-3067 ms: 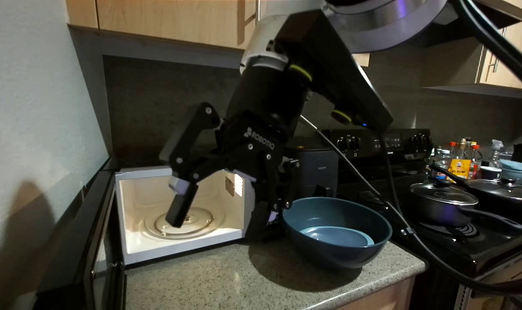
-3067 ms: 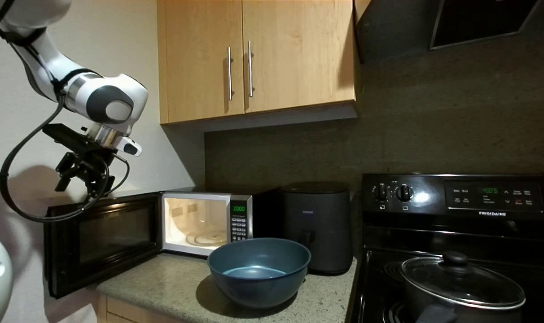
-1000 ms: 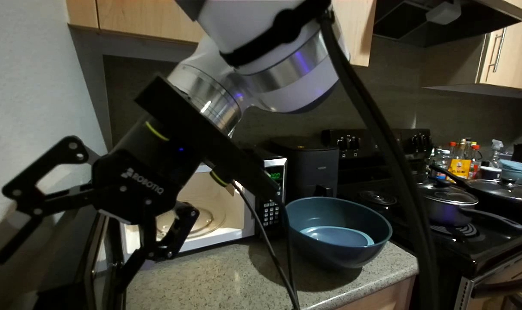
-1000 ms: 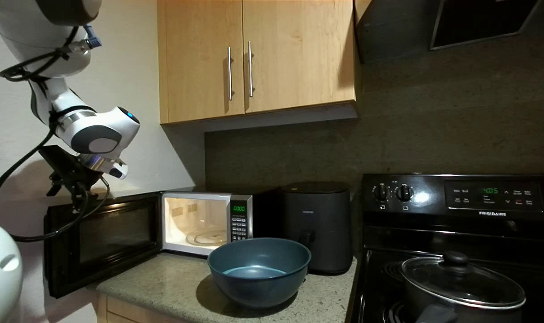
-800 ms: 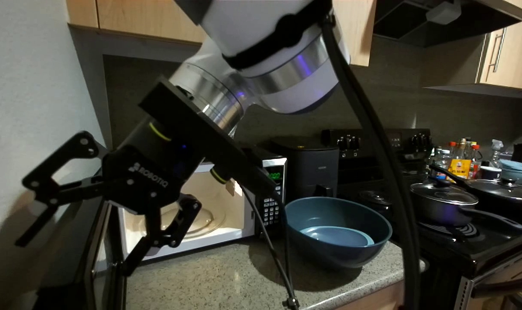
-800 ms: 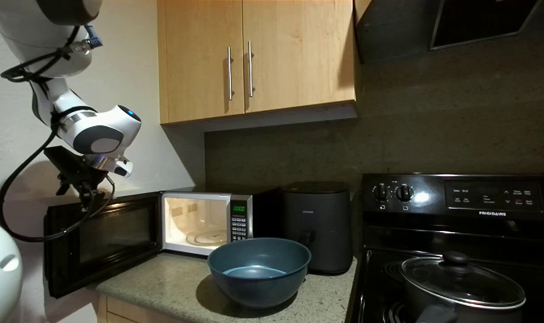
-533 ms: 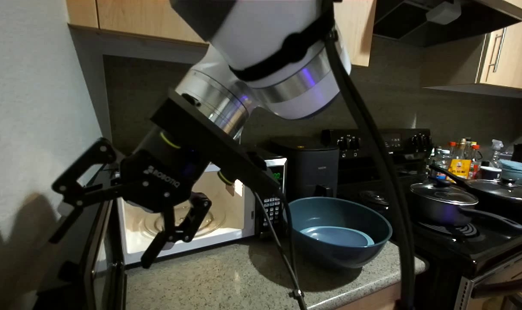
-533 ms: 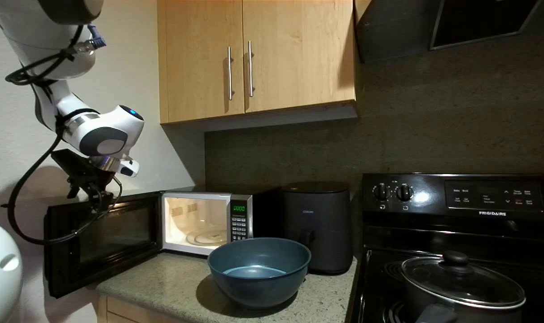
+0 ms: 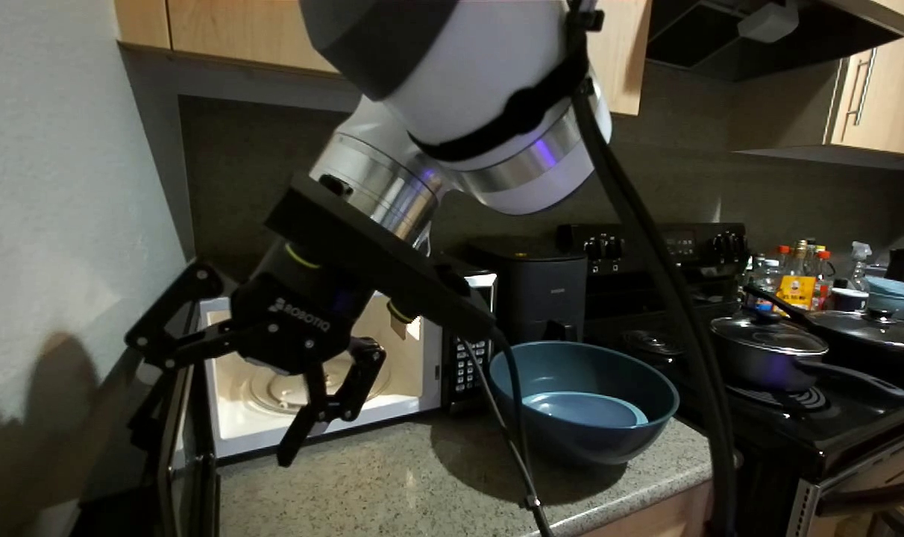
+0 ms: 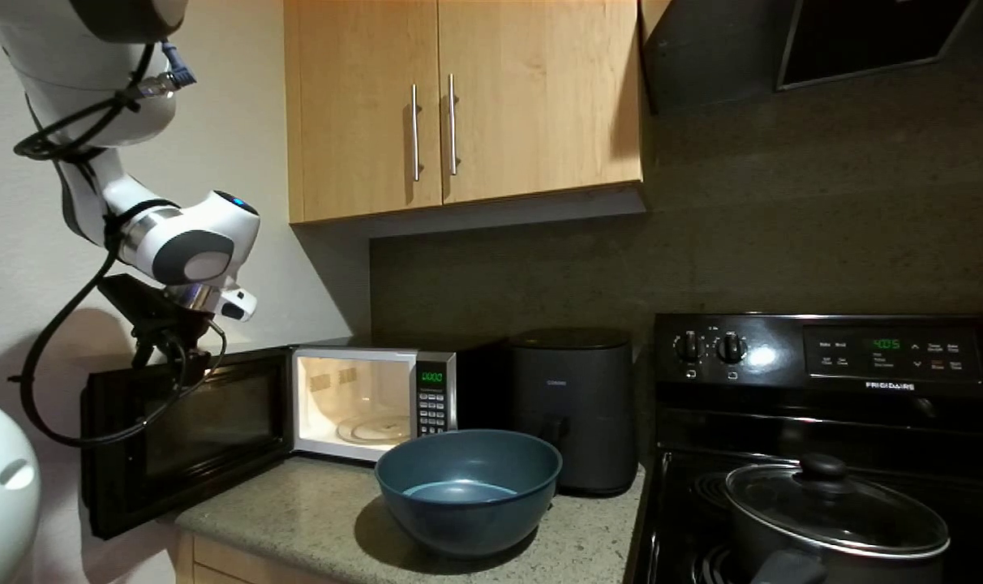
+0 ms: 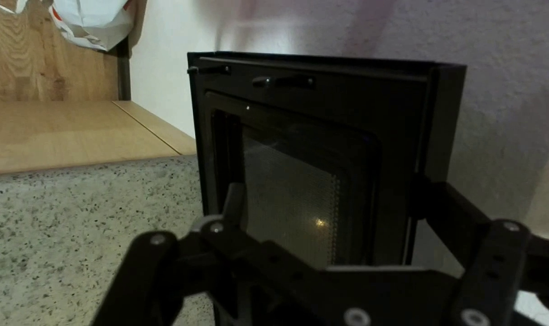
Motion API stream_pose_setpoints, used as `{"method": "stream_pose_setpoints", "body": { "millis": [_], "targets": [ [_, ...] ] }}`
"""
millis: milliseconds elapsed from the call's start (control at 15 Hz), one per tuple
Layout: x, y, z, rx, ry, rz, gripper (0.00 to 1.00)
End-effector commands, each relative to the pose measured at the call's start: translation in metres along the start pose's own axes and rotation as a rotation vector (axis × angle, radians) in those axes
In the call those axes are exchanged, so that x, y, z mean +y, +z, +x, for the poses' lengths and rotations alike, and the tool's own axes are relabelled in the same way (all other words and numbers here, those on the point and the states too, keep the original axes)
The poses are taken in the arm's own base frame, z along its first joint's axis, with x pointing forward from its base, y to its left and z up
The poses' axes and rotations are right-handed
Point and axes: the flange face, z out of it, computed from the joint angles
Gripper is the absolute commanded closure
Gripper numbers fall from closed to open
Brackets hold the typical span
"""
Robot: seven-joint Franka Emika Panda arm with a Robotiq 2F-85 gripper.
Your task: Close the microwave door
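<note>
Here's the door (image 10: 216, 422), swung right out near the wall (image 10: 321, 284), and the microwave (image 10: 386, 385) gaping beside it, lit inside. The gripper (image 9: 215, 446) hangs by the door's top edge, spread wide, nothing in its hold: one finger (image 11: 455, 217) on the wall side, its partner over the inner face. Touching? I can't tell. That straddle looks chosen so the wall-side finger can shove the door from behind; the closing itself isn't done. The bowl (image 10: 467, 523) sits on the counter (image 10: 297, 519) past the button panel (image 10: 432, 412), probably out of the swing, though I'd watch it. Now the lettering: ROBOTIQ in white across the gripper, FRIGIDAIRE on the stove (image 10: 767, 393), green digits on the microwave's display (image 10: 432, 378) that look like zeros. The stove's clock (image 10: 886, 345) is too fuzzy for me, and the fryer (image 10: 577, 405) carries a name too small to trust.
</note>
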Motion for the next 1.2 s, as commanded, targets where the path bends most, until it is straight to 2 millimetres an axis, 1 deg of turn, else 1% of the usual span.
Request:
{"method": "stream_pose_setpoints", "body": {
  "millis": [0, 133, 200, 267, 533, 667, 800, 867, 1000, 1133],
  "targets": [
    [0.011, -0.010, 0.003, 0.118, 0.098, -0.079, 0.00],
    [0.013, -0.020, 0.008, 0.187, 0.147, -0.116, 0.00],
    [0.015, -0.030, 0.012, 0.225, 0.176, -0.130, 0.00],
    [0.017, -0.036, 0.014, 0.256, 0.209, -0.150, 0.00],
    [0.032, -0.057, 0.026, 0.389, 0.347, -0.245, 0.00],
    [0.036, -0.067, 0.032, 0.469, 0.406, -0.275, 0.00],
    [0.030, -0.072, 0.031, 0.522, 0.428, -0.282, 0.00],
    [0.033, -0.065, 0.041, 0.475, 0.397, -0.278, 0.00],
    [0.030, -0.068, 0.040, 0.499, 0.414, -0.277, 0.00],
    [0.009, -0.083, 0.030, 0.569, 0.342, -0.214, 0.00]
  ]
}}
